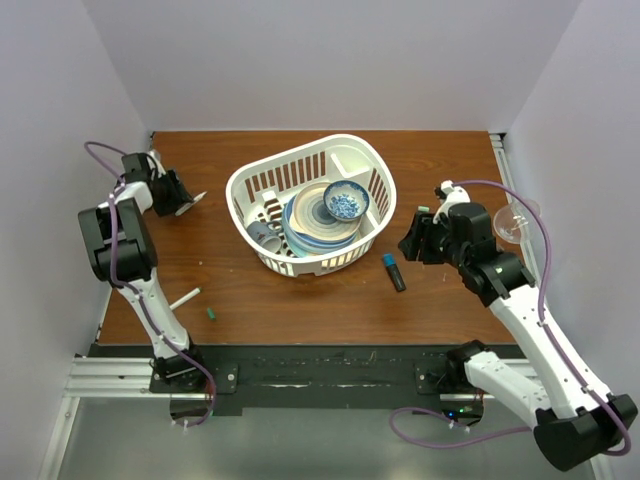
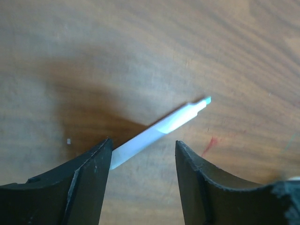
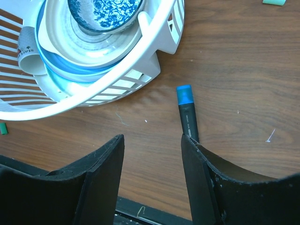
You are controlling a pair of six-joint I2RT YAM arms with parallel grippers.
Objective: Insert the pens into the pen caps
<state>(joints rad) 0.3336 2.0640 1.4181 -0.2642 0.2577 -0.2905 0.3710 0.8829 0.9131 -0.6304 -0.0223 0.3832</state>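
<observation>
TOP VIEW
Left arm: the left gripper (image 1: 183,199) sits at upper left of the frame, low over the table (image 1: 300,300).
Pen at its tip: a white pen (image 1: 196,199), long axis rising slightly to the right.
Loose pen: a second white pen (image 1: 185,297) lies at lower left, axis from lower left to upper right, well apart from both grippers.
Cap: the green cap (image 1: 211,313) lies near that pen's lower right, not touching it.
Marker: the black marker (image 1: 394,271) lies right of centre, axis near vertical, blue end toward the basket (image 1: 372,160).
Obstruction: the basket, holding plates and a patterned bowl (image 1: 346,201), stands between the arms.
Right arm: the right gripper (image 1: 408,245) is just right of the marker.

LEFT WRIST VIEW
Pen axis: lower left to upper right, stepped tip pointing upper right.
Jaws: wide; the pen's lower end reaches the left finger (image 2: 89,183), though I cannot tell if they touch.

RIGHT WRIST VIEW
Marker axis: near vertical, blue end up; lower end hidden behind the right finger (image 3: 206,183).
Jaws: wide, gripping nothing.
Surroundings: basket wall at upper left, near the blue end; a small green piece (image 3: 274,2) at top right, possibly another cap.
</observation>
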